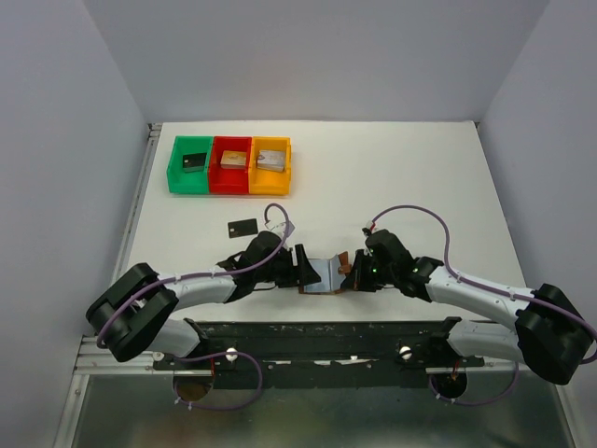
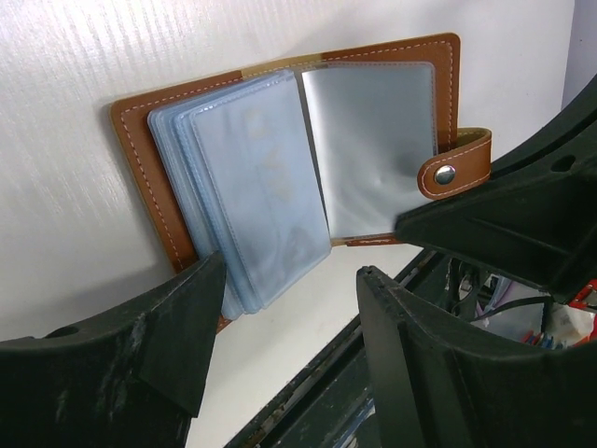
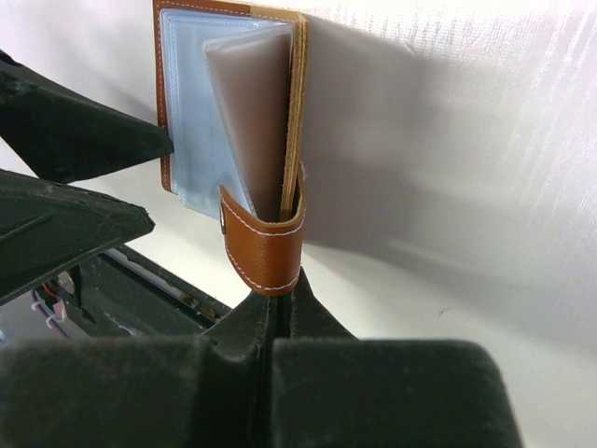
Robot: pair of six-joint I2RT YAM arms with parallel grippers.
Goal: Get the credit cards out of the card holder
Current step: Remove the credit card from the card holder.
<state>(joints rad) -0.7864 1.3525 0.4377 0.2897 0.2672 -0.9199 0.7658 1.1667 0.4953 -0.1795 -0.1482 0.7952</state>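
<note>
The card holder (image 1: 324,273) was laid open on the bench (image 1: 420,177). Its strap (image 3: 266,252) was pinched by the right fingers (image 3: 224,373), likely to hold it still, while the left fingers (image 2: 140,364) were spread around the pockets (image 2: 256,196)

Open brown leather card holder (image 1: 324,273) was flanked by the black left gripper (image 1: 303,266), jaws spread, and the black right gripper (image 1: 353,271), pinched on its tab, bare white table (image 1: 420,177) lay free beyond it, small black card (image 1: 242,227) beyond-left, green, red and orange bin row (image 1: 229,165) farther.
</note>
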